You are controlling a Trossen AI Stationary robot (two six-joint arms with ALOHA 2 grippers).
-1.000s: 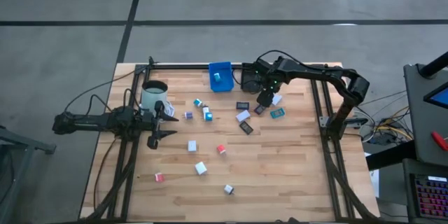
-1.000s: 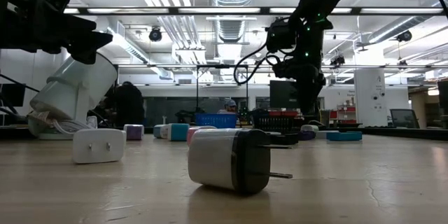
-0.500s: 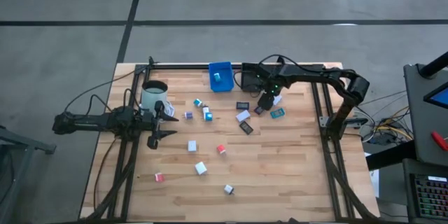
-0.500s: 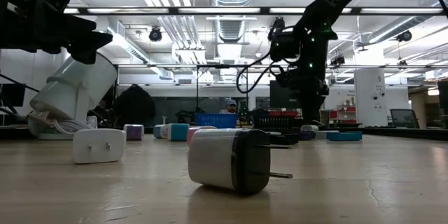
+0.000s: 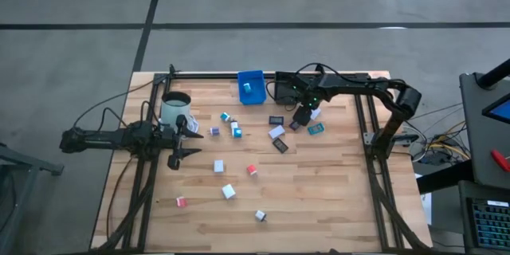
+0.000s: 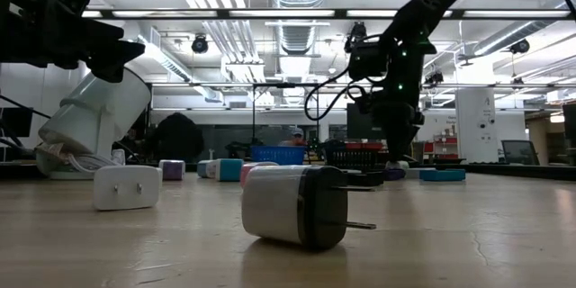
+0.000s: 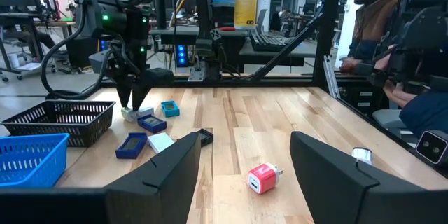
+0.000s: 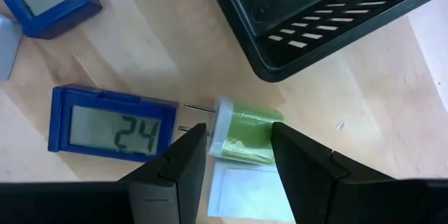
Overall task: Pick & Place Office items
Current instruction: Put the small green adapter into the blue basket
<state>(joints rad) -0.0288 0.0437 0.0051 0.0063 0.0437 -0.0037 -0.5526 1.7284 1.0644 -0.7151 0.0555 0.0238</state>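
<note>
We see the right gripper [image 8: 238, 155] with its jaws partly open, straddling a green-wrapped plug block [image 8: 243, 136] on the table (prongs toward a blue display reading 24 [image 8: 112, 127]), beside the black bin [image 8: 308, 14]. The left gripper [image 5: 186, 138] waits parted near the white mug [image 5: 175, 108].

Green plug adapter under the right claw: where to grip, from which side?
Grip the green body across its flat sides, coming straight down. It lies flat with prongs toward the blue clock, and the open right claw already straddles it. Mind the black basket close by.
</note>
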